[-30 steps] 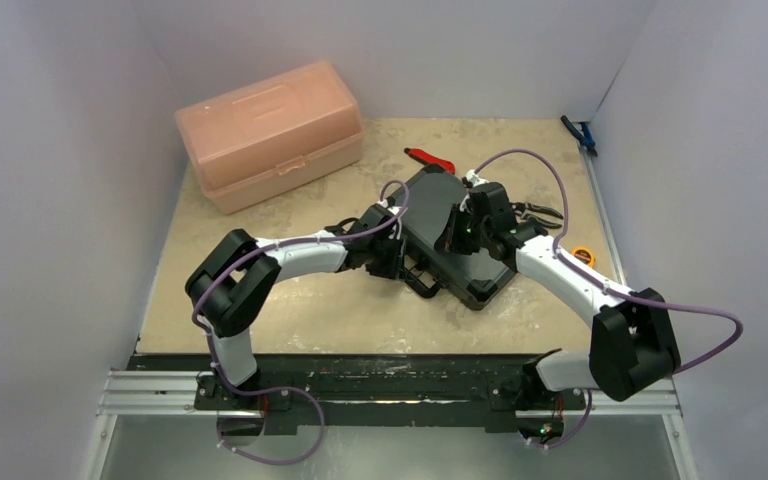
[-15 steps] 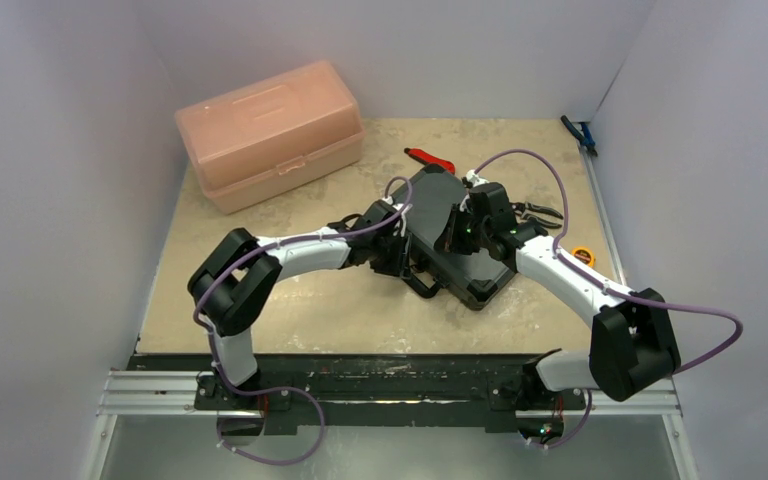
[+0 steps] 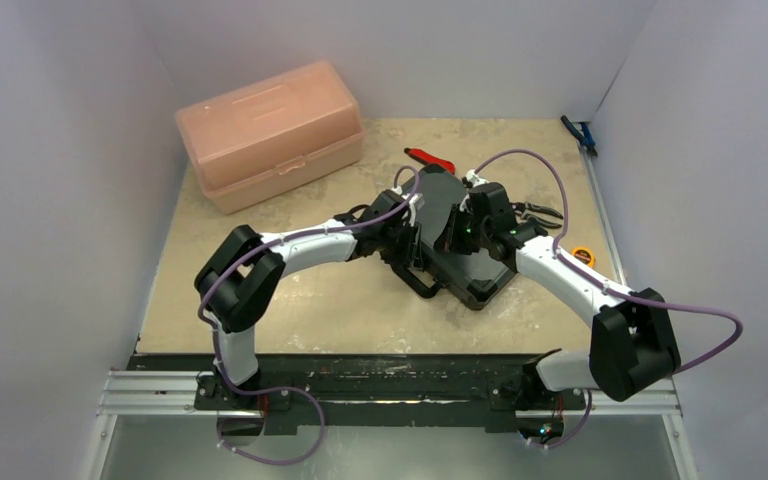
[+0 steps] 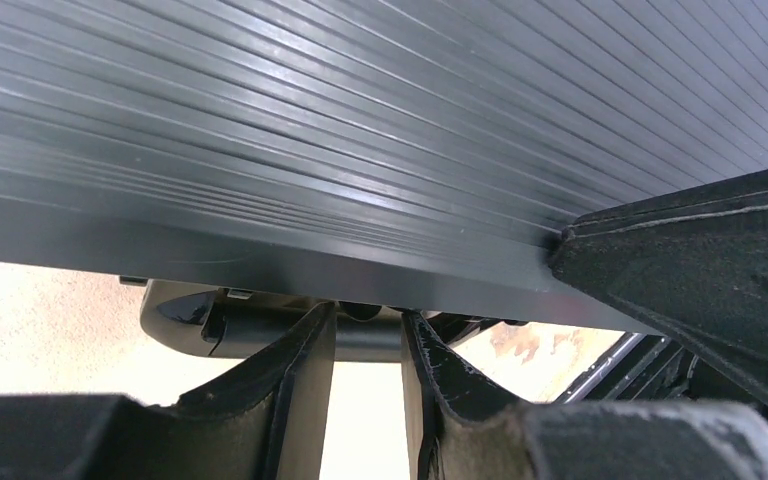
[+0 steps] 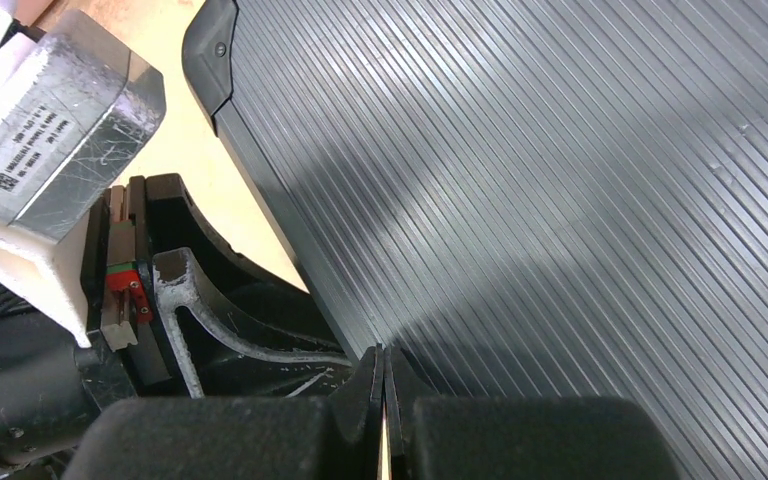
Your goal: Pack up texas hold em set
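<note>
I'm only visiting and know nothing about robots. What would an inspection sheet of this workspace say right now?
Surface: beige tabletop, mottled.
Job's things: black ribbed case mid-table between the two arms, its handle toward the arm bases; contents not in view.
Clutter: pink box far left; red-handled tool beyond the case; yellow tape measure and blue tool on the right.
Grippers: left gripper has its fingers apart under the case's edge by the handle, and whether it pinches anything cannot be told; right gripper shut, against the ribbed lid.
Cables: purple cables loop along both arms.
Surroundings: white walls on three sides; metal rail under the arm bases.
</note>
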Controlling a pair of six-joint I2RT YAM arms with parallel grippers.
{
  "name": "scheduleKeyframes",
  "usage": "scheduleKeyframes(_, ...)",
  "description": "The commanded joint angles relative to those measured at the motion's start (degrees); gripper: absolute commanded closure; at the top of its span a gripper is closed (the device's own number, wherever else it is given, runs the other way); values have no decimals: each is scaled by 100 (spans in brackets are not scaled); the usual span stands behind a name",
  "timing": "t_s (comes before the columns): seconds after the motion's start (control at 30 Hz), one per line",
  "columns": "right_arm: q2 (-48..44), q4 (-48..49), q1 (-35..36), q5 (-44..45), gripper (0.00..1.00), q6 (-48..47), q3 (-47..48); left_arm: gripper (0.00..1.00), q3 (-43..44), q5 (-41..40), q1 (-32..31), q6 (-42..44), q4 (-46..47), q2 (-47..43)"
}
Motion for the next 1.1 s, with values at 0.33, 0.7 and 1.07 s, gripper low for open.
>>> scheduleKeyframes(0.33, 257, -751, -18, 408, 100, -216, -322, 71, 429, -60, -49, -42, 103, -106)
scheduleKeyframes(0.7, 302, -752, -18, 399, 100, -227, -326, 81, 191, -121, -61, -29, 107, -114)
scheduleKeyframes(1.07, 364, -764, -20, 416, 100, -235, -303, 92, -95, -143, -70, -33, 149, -142)
